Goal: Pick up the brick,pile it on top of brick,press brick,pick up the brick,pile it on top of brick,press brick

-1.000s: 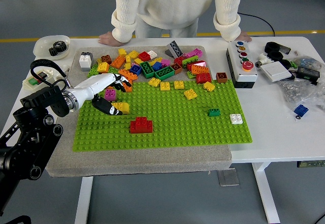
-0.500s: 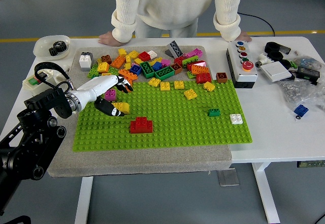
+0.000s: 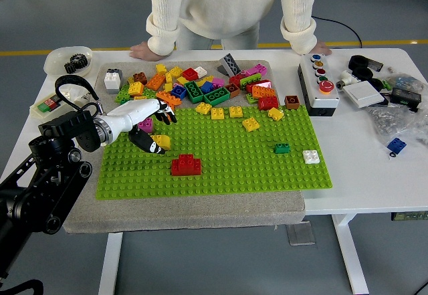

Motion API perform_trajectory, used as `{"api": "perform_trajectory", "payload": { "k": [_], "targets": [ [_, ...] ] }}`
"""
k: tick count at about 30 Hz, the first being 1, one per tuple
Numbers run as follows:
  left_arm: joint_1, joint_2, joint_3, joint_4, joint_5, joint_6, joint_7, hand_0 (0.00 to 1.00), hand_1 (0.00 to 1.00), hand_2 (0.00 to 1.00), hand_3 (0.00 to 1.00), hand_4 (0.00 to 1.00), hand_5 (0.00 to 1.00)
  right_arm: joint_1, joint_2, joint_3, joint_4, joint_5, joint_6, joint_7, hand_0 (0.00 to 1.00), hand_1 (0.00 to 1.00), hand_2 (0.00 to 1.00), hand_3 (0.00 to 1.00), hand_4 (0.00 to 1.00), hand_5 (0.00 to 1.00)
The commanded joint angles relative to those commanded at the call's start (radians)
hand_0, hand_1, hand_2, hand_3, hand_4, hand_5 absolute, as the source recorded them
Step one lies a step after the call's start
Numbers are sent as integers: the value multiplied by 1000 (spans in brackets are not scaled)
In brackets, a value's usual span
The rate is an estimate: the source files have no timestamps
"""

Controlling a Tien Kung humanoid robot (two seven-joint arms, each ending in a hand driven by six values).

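Observation:
My left hand (image 3: 159, 129) reaches in from the left over the left part of the green baseplate (image 3: 227, 161). Its fingers are spread and hold nothing. A yellow brick (image 3: 161, 140) lies on the plate just by the thumb tip (image 3: 152, 148). A magenta brick (image 3: 145, 125) sits partly under the palm. The upper fingers (image 3: 165, 112) point toward an orange brick (image 3: 170, 99) at the edge of the loose pile. A red stacked brick (image 3: 186, 165) stands on the plate nearer the front. The right arm is out of sight.
Several loose bricks (image 3: 200, 84) lie in a pile along the plate's far edge. A small green brick (image 3: 282, 148) and a white brick (image 3: 311, 156) sit at the plate's right. A person's hands (image 3: 142, 51) rest on the far edge. A button box (image 3: 319, 81) stands at the right.
The left hand has barely moved over the plate. The yellow and magenta bricks stay put.

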Motion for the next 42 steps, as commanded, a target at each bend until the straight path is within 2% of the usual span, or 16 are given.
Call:
{"api": "perform_trajectory", "payload": {
  "k": [19,23,25,29,32,42],
  "targets": [
    [-18,-3,10,-7,0,-20,25,732,660,587,637,998,71,2,2,-3,0,8,0,1,741,651,718,589,798,315],
    [-13,-2,3,-1,0,34,12,739,667,601,640,998,83,1,2,-2,0,9,0,1,741,651,718,588,798,314],
    [-8,2,1,3,0,81,-5,739,667,601,640,998,83,1,2,-3,0,11,0,1,741,651,718,588,798,314],
    [-7,14,18,4,0,147,-24,742,670,600,637,998,88,2,2,-3,0,13,0,1,741,651,719,588,798,314],
    [-17,27,41,1,0,169,-28,742,670,600,637,998,88,2,1,-3,0,14,0,1,741,651,719,588,798,314],
    [-51,70,95,-4,0,186,-22,743,669,594,625,998,94,0,1,-1,0,16,0,0,741,651,718,589,798,314]
  ]
}}
